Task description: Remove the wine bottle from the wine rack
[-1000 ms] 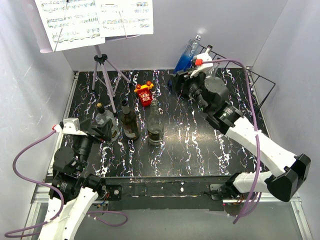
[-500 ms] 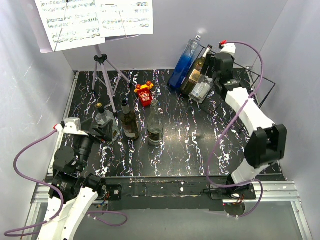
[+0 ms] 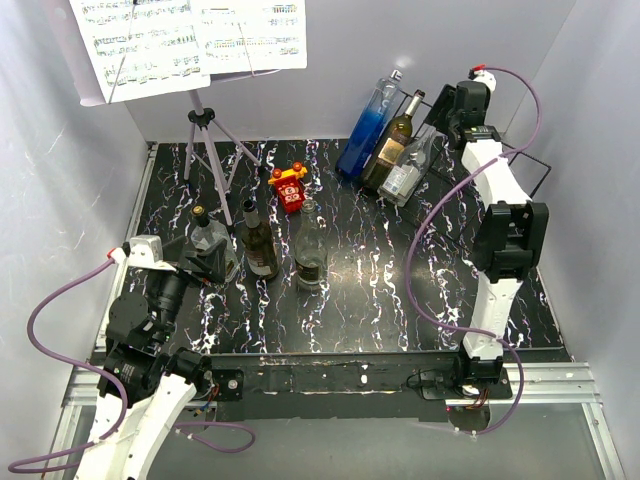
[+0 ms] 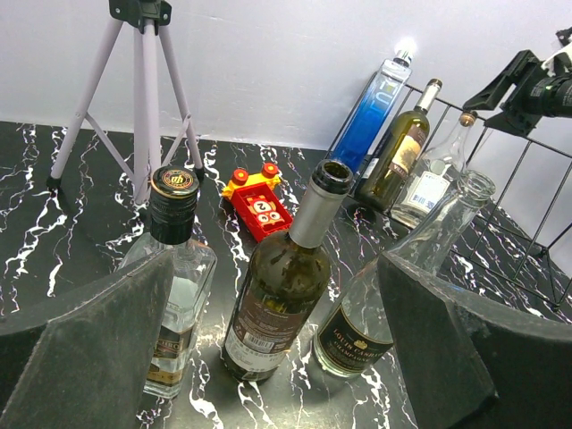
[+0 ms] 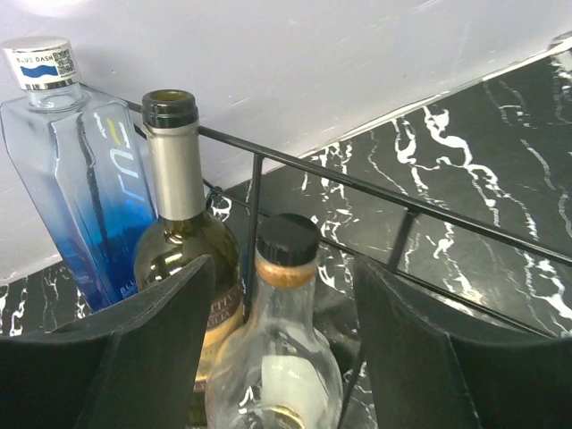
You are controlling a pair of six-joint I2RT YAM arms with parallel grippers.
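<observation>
One wine bottle (image 5: pixel 175 170) leans in the wine rack (image 5: pixel 357 186); right pincer (image 5: pixel 281 265) spread wide above the clear bottle (image 5: pixel 284 375) beside it

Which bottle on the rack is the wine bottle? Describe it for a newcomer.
Find the black wire wine rack in the table's far right corner, where three bottles lean side by side. The wine bottle is the middle one, between the tall blue bottle and the clear bottle: dark olive glass, grey foil neck, tan label.

Olive-green wine bottle (image 3: pixel 393 142) aslant in black wire wine rack (image 5: pixel 315 172)
</observation>
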